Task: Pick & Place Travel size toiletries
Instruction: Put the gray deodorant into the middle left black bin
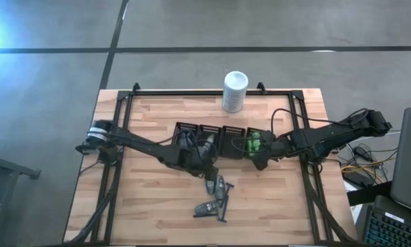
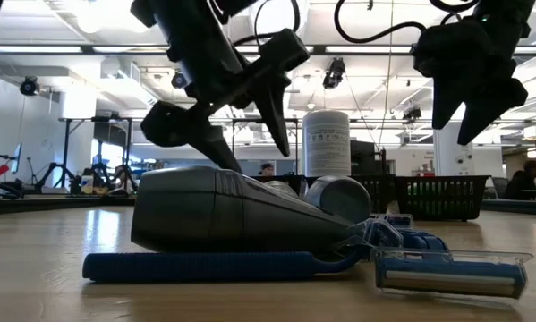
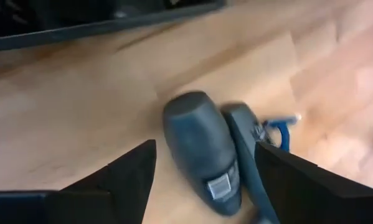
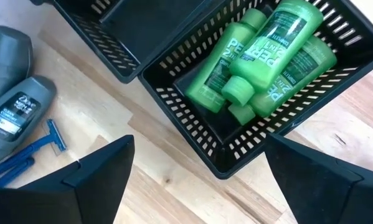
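Observation:
Several grey-silver tubes [image 1: 217, 185] lie flat on the wooden table near its front, with dark, blue-ended razors [image 1: 223, 208] beside them. In the low view a tube [image 2: 223, 215] lies just behind a blue razor handle [image 2: 214, 265]. My left gripper [image 3: 206, 149] is open above the table, its fingers standing either side of two grey tubes [image 3: 205, 155] farther on. Green bottles [image 4: 267, 56] lie in the right end compartment of the black mesh tray [image 1: 191, 129]. My right gripper [image 4: 198, 143] hangs open just in front of that compartment [image 1: 254, 143] and touches nothing.
A large white canister [image 1: 235, 90] stands behind the tray near the table's far edge. A black frame [image 1: 123, 103] runs round the tabletop. Bare wood lies to the left and right of the tube pile. Cables and a laptop [image 1: 404, 171] sit off the right side.

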### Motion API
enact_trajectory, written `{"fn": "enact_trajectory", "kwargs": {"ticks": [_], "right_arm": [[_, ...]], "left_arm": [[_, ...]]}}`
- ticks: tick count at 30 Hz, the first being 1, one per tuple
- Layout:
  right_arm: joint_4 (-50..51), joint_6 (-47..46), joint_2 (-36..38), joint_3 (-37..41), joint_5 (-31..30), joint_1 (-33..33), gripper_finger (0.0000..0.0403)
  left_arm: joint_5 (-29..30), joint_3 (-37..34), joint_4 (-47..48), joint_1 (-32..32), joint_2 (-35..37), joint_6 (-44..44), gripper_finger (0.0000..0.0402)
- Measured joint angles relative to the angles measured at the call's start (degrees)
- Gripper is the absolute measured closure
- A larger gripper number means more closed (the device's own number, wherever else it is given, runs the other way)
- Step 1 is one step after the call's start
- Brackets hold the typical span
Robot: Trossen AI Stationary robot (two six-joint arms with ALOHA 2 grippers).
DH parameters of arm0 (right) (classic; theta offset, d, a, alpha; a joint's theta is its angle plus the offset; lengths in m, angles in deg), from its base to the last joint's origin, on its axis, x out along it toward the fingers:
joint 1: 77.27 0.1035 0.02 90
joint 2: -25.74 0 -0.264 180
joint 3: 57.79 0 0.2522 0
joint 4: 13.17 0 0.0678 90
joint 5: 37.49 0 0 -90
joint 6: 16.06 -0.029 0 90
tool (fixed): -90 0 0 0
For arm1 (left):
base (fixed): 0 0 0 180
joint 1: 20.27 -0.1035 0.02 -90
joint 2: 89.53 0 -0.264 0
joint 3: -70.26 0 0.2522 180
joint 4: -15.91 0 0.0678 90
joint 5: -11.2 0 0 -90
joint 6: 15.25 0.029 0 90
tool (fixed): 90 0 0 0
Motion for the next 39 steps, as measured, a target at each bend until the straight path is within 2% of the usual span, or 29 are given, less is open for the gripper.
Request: {"fn": "enact_trajectory", "kwargs": {"ticks": [5,12,20,26,31,33,36,39], "right_arm": [[0.13,1.29,0.0,0.02,0.05,0.0,0.0066],[0.37,3.02,0.0,0.04,0.07,0.0,0.008],[0.36,3.24,0.0,0.71,0.12,0.0,0.0084],[0.37,3.22,0.0,1.38,0.4,0.0,0.0065],[0.28,3.24,0.02,1.53,0.42,0.0,0.0048],[0.11,3.45,0.02,1.53,0.42,0.0,0.0045],[0.08,4.89,0.02,1.15,0.42,0.0,0.0045],[0.01,6.05,0.49,0.86,0.42,-0.01,0.0052]], "left_arm": [[7.24,0.42,-0.17,2.81,-2.23,-8.78,0.0133],[7.21,2.15,-0.3,3.54,-6.42,-13.04,0.0133],[6.73,9.56,4.54,3.5,-13.73,-13.23,0.0133],[6.85,15.91,11.79,3.51,-17.22,-7.5,0.0135],[6.31,18.19,14.44,3.01,-17.44,-2.68,0.0168],[6.14,18.25,15.66,2.63,-16.66,-1.44,0.0183],[3.77,18.25,16.75,2.2,-14.02,0.82,0.0183],[4.0,18.23,18.19,2.22,-8.85,2.26,0.0183]]}}
